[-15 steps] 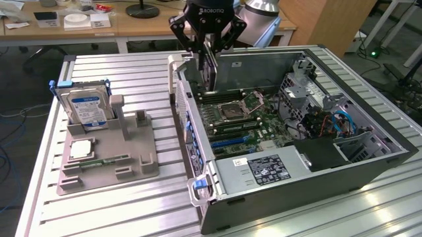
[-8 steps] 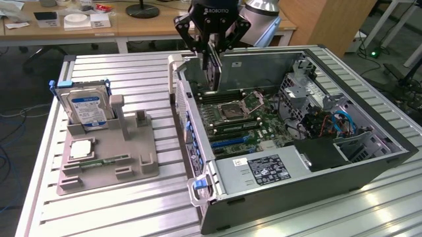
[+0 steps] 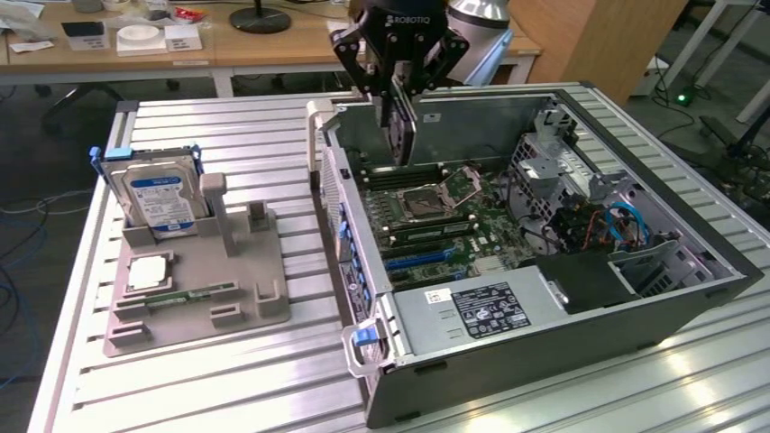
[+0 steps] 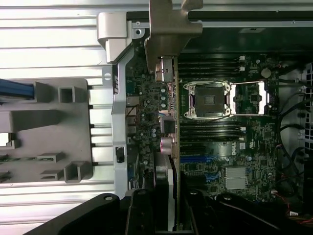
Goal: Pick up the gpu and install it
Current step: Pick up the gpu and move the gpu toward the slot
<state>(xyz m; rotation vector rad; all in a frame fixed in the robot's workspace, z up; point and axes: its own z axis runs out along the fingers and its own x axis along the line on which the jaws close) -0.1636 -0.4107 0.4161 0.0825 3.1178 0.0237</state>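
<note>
While the end effector point(image 3: 401, 87) is pinching the gpu point(image 3: 401, 131) by its upper edge with partly closed jaws, I am holding it upright above the motherboard point(image 3: 445, 221) in the open case point(image 3: 542, 361), judging it light, stiff and fragile.

So the ribbed metal table point(image 3: 241, 379) has an open tower case point(image 3: 542, 356) lying on its side, on the exterior view's right. Inside there's the green motherboard point(image 3: 463, 225) with a metal-framed CPU socket point(image 4: 208, 100) in the middle, a boxy silver power supply point(image 3: 481, 311) with a black label at the near end, and blue cables point(image 3: 626, 225) over by the drive bays. On the exterior view's left sits a grey holder tray point(image 3: 229, 262). A hard drive point(image 3: 157, 198) with a blue-white label stands upright in it, a square CPU chip point(image 3: 147, 273) lies flat in front, and a slim green memory stick point(image 3: 193, 294) is just beside that. A wooden desk point(image 3: 241, 50) runs along the back.
</note>
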